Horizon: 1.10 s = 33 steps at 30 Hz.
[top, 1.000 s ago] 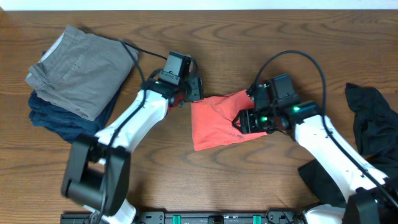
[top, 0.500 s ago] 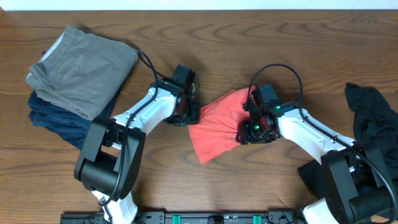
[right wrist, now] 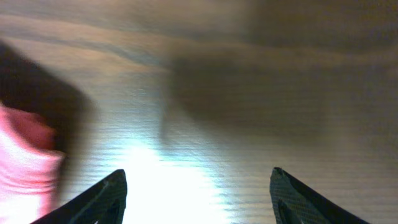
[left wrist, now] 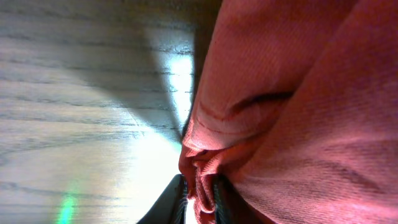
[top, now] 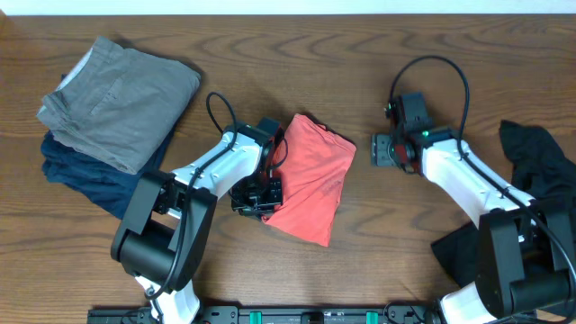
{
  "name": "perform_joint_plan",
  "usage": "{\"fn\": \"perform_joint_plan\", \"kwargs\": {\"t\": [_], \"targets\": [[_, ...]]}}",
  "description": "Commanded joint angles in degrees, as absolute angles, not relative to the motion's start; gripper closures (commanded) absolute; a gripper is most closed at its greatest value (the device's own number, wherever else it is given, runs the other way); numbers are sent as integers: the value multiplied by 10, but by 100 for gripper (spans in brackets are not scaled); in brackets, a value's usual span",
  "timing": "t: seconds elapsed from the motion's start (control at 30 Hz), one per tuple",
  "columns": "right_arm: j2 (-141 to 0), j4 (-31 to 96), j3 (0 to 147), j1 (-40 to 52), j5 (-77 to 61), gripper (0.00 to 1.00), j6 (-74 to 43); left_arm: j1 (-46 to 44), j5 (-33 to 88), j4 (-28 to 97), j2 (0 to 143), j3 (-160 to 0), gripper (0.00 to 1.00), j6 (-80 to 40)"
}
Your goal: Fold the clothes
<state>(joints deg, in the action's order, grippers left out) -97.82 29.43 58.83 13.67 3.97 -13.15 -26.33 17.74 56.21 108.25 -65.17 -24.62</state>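
At centre, left gripper (top: 261, 196) pinches red T-shirt (top: 310, 184); right gripper (top: 382, 150) spread; grey-khaki garment (top: 121, 99) aside.

The dark wood-grain table (top: 360, 54) is carrying a bunched coral-red cotton shirt (top: 310, 180) centrally, a navy garment (top: 85, 175) at ten o'clock, and crumpled black cloth (top: 540, 171) at three.

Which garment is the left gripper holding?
The red shirt mid-table, pinched by the left gripper; the grey-and-navy pile and the black garment lie apart, untouched.
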Motion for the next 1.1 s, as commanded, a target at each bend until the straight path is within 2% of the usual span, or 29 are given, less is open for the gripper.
{"fn": "perform_joint_plan", "kwargs": {"t": [0.0,0.07,0.1,0.13,0.17,0.2,0.27,0.43,0.57,0.77,1.07], "targets": [[-980,327,607,136,3,26,-116,-253,148,566,1050,-659,77,-258],[-981,358,605,136,-1,25,-121,-244,114,565,1028,-669,73,-258],[-981,369,602,136,-1,24,-124,-236,91,565,1013,-676,66,-258],[-981,380,597,136,-1,24,-124,-228,69,561,999,-681,49,-258],[-981,390,593,136,-1,24,-124,-221,53,553,987,-686,18,-258],[-981,398,589,136,-1,23,-124,-213,45,539,975,-690,2,-258],[-981,406,579,136,-1,23,-130,-198,55,487,952,-691,2,-243],[-981,409,563,136,-5,22,-138,-178,208,346,948,-690,2,-123],[-981,412,562,136,-10,22,-139,-178,226,286,974,-690,2,-120],[-981,413,561,136,-16,21,-147,-178,324,207,1042,-690,2,-121],[-981,418,561,136,-16,21,-147,-178,344,191,1150,-690,2,-152]]}}
